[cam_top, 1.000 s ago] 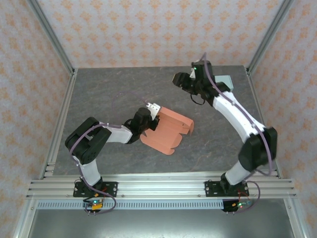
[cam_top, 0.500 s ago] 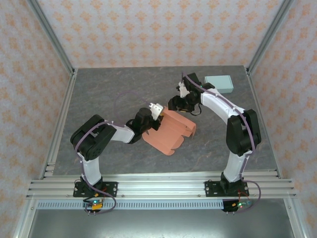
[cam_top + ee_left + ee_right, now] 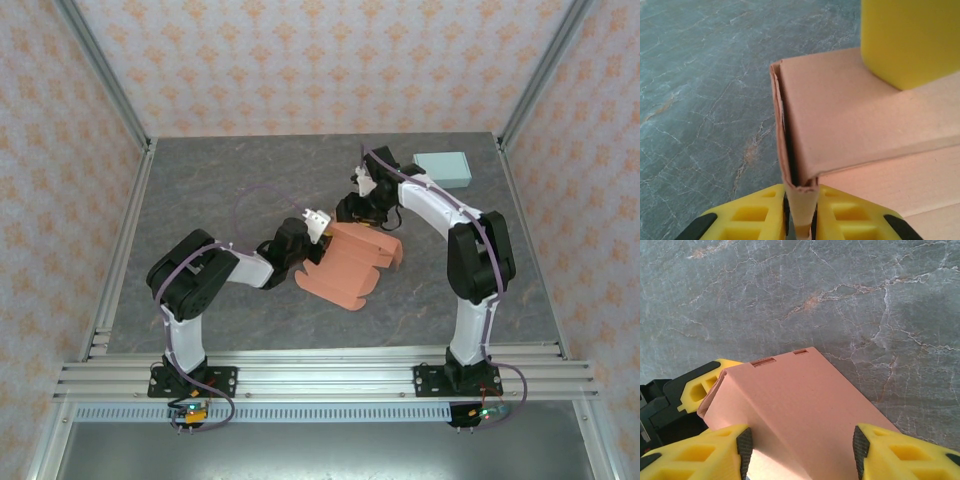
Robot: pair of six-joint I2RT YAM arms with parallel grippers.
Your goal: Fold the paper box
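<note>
**BOX POSITION AND GRIP AXES**

The box [image 3: 355, 270] lies flat near the centre of the table [image 3: 220, 190], well clear of all four edges. Its outline is set diagonally to them: the notched flap end points toward the near-right corner, and the long axis appears to run from there toward the far-left.

The left gripper [image 3: 312, 250] meets the box from the left. Its fingers [image 3: 745, 217] are clamped on a doubled fold of card at the box's left edge. That fold runs straight ahead of the gripper, toward the table's far edge.

The right gripper [image 3: 362, 212] reaches in from the right and sits over the box's far corner, jaws apart, fingers [image 3: 715, 450] spread over the top panel. Contact with the panel cannot be confirmed.

Both arms are at the box. The next fold probably turns about the pinched edge.
</note>
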